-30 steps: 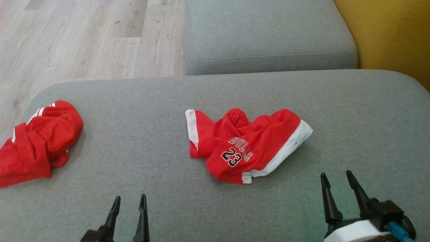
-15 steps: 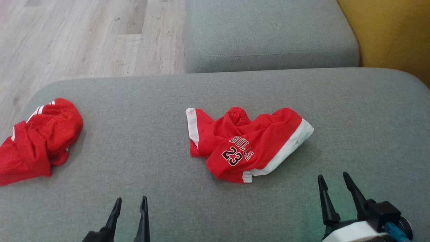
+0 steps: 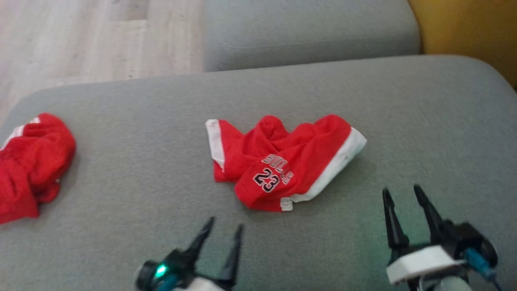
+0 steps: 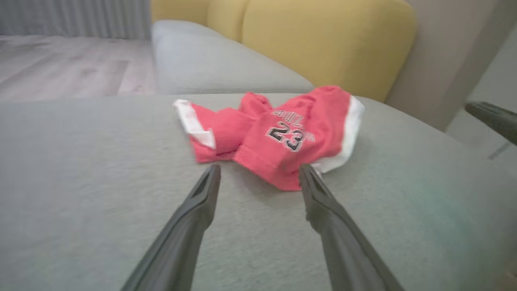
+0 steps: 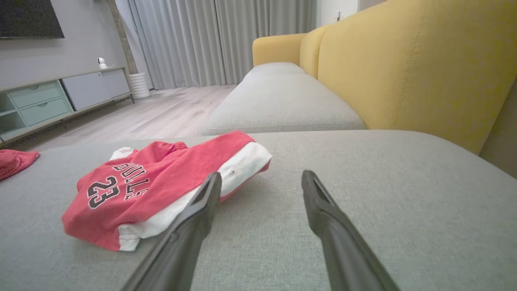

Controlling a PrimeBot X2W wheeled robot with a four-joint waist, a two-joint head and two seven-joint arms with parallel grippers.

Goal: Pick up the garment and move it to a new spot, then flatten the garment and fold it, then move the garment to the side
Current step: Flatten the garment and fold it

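Left claw (image 3: 226, 223) hangs low over the grey seat cushion (image 3: 133, 121), its two dark fingers spread apart and gripping nothing. In its wrist view the tips point at the near red edge of the garment (image 4: 274, 129), and the head view shows them just short of it. The right claw (image 3: 401, 189) is likewise spread and empty. It sits near the garment's right side, and in the right wrist view its left finger overlaps the white band.

The garment lies crumpled in the middle of the cushion, with the number 23 and the blurred letters facing up. A white band runs along its right side and a white-edged flap sticks out to the left. Bare grey fabric lies between each claw and the cloth.

Red shorts (image 3: 32, 157) are bunched at the cushion's left edge, well apart from the garment. Beyond stands a second grey cushion (image 3: 307, 36), with a yellow backrest (image 3: 472, 28) to the right and wooden floor (image 3: 80, 40) to the far left.
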